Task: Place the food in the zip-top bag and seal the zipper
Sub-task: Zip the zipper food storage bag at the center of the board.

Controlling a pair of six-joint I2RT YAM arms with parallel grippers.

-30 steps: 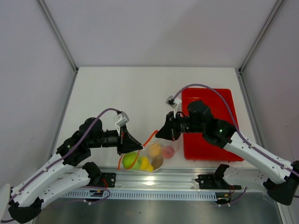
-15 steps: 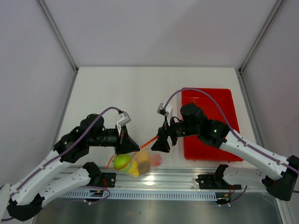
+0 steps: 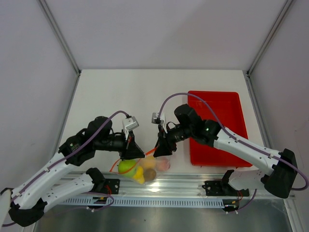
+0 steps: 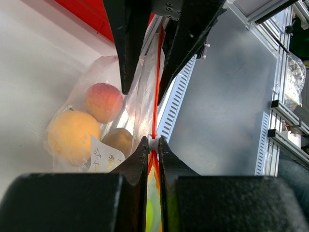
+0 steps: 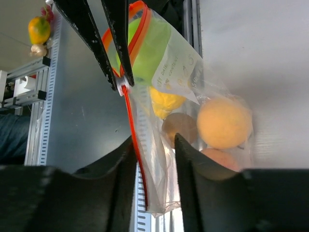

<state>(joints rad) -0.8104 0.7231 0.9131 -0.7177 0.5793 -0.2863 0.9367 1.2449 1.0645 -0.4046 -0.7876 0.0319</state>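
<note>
The clear zip-top bag (image 3: 147, 166) hangs between my two grippers near the table's front edge, with the food inside. It holds a lime-green apple (image 3: 126, 167), a yellow pear (image 5: 166, 101), an orange piece (image 5: 224, 123), a red-pink piece (image 4: 103, 101) and a brownish piece (image 5: 178, 126). My left gripper (image 3: 136, 153) is shut on the white slider of the orange-red zipper (image 4: 157, 72), as its wrist view (image 4: 153, 141) shows. My right gripper (image 3: 161, 151) is open, its jaws astride the bag's end and the zipper strip (image 5: 137, 159) without pinching, as seen in its wrist view (image 5: 153, 139).
The red tray (image 3: 227, 106) lies to the right, under my right arm. An aluminium rail (image 3: 159, 186) runs along the table's near edge, just below the bag. White walls close off the left, the back and the right.
My right gripper has moved left toward the left gripper, so the zipper span between them is shorter. The bag has shifted left and bunched up. The left gripper has barely moved.
</note>
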